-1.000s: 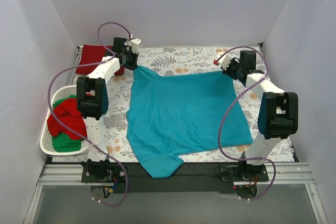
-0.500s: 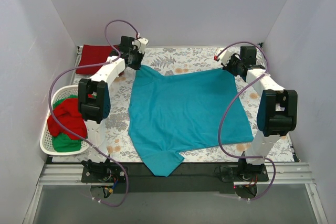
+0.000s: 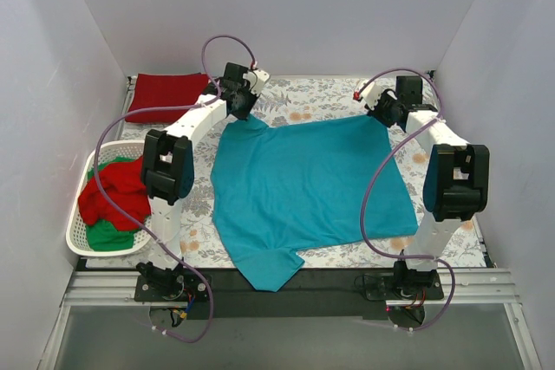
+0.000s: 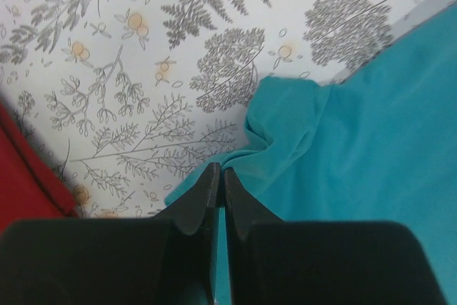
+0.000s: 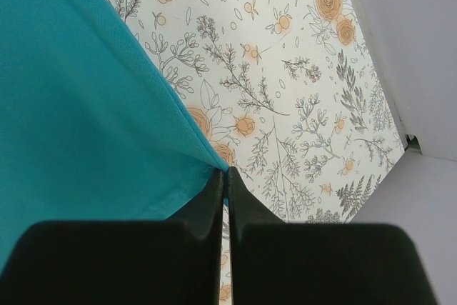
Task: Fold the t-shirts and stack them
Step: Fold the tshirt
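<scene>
A teal t-shirt [image 3: 308, 184] lies spread on the floral tablecloth [image 3: 312, 97], one sleeve hanging over the near edge. My left gripper [image 3: 244, 110] is shut on its far left corner, pinching bunched teal cloth [image 4: 285, 155] between the fingertips. My right gripper [image 3: 381, 114] is shut on the far right corner [image 5: 207, 158]. A folded dark red t-shirt [image 3: 165, 94] lies at the far left and shows in the left wrist view [image 4: 28, 176]. Red and green shirts [image 3: 117, 197] fill the basket.
A white plastic laundry basket [image 3: 80, 244] stands at the left edge of the table. White walls close the space on three sides. The arm bases and a black rail run along the near edge.
My left gripper has moved to the right along the far edge, carrying the shirt's far left corner with it. The right gripper stayed in place. The shirt's far edge is now straighter.
</scene>
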Controlling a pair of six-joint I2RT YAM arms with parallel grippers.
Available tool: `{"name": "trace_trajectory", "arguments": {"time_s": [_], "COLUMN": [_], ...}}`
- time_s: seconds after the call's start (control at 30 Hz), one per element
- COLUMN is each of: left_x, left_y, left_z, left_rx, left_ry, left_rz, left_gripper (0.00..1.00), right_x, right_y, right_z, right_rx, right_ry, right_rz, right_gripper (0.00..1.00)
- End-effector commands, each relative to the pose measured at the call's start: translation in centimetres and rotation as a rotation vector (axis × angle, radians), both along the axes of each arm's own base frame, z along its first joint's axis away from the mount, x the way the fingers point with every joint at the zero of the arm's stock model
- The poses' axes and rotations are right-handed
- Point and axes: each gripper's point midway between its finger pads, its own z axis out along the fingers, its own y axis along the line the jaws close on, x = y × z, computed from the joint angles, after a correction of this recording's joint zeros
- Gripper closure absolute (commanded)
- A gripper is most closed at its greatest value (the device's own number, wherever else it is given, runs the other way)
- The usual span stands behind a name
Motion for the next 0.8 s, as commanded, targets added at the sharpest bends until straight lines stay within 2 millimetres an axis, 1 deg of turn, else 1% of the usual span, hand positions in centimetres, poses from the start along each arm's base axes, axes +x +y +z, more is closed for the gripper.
{"name": "trace_trajectory", "arguments": {"time_s": [0.0,0.1,0.13,0.17,0.2,0.23,0.27,0.3,0.33,0.37,0.4,0.43,0.47,0.5,0.57,0.6,0.63,0.7,0.73,0.77], "left_x": [0.8,0.0,-0.7,-1.1,-1.8,-2.8,-3.4,-4.3,-5.4,-6.2,-7.1,-8.1,-8.9,-9.7,-11.2,-12.2,-12.8,-14.8,-15.4,-16.7], "left_y": [2.5,2.7,2.8,2.9,3.1,3.1,3.3,2.9,2.6,2.7,2.7,2.2,2.2,2.3,1.7,1.8,1.6,1.4,1.2,1.0], "left_z": [1.3,2.5,3.4,3.7,4.0,5.2,5.7,6.3,6.0,7.3,7.1,7.2,7.5,7.3,7.2,6.8,6.6,6.3,6.7,6.6], "left_rx": [0.064,0.049,0.042,0.044,0.045,0.024,0.023,-0.001,-0.018,-0.030,-0.030,-0.056,-0.060,-0.058,-0.074,-0.068,-0.071,-0.090,-0.099,-0.109], "left_ry": [-0.018,-0.024,-0.030,-0.030,-0.023,-0.028,-0.031,-0.024,0.003,-0.011,0.019,0.045,0.056,0.085,0.124,0.163,0.187,0.254,0.255,0.286], "left_rz": [0.076,0.073,0.071,0.067,0.064,0.047,0.047,0.021,-0.005,-0.011,-0.018,-0.046,-0.053,-0.054,-0.073,-0.075,-0.076,-0.077,-0.083,-0.092], "left_gripper": [1.00,1.00,1.00,1.00,1.00,1.00,1.00,1.00,1.00,1.00,1.00,1.00,1.00,1.00,1.00,1.00,1.00,1.00,1.00,1.00], "right_x": [1.0,1.0,0.9,0.8,0.5,0.2,0.0,-0.3,-0.5,-0.9,-1.1,-1.3,-1.6,-1.8,-2.5,-2.7,-3.0,-3.7,-3.8,-4.1], "right_y": [0.4,0.5,0.5,0.6,0.5,0.6,0.7,0.7,0.7,0.8,0.8,0.7,0.8,0.8,0.8,0.5,0.8,0.8,-0.7,-1.0], "right_z": [2.0,2.6,2.7,2.9,3.0,3.1,3.1,3.0,3.2,3.0,3.2,3.1,3.0,3.1,3.2,3.2,3.4,3.3,3.5,3.5], "right_rx": [0.025,0.024,0.021,0.021,0.015,0.018,0.015,0.011,0.011,0.009,0.007,0.007,0.007,0.005,0.000,-0.004,-0.002,-0.022,-0.025,-0.033], "right_ry": [-0.028,-0.033,-0.033,-0.038,-0.035,-0.035,-0.032,-0.031,-0.033,-0.025,-0.026,-0.022,-0.015,-0.015,-0.010,-0.010,-0.013,-0.014,-0.017,-0.014], "right_rz": [0.018,0.023,0.028,0.034,0.042,0.050,0.055,0.063,0.069,0.074,0.079,0.080,0.084,0.090,0.109,0.111,0.124,0.154,0.130,0.138], "right_gripper": [0.99,0.99,0.99,0.99,0.99,0.99,0.99,0.99,0.99,0.99,0.99,0.99,0.99,0.99,0.99,0.99,0.99,0.99,0.99,0.99]}}
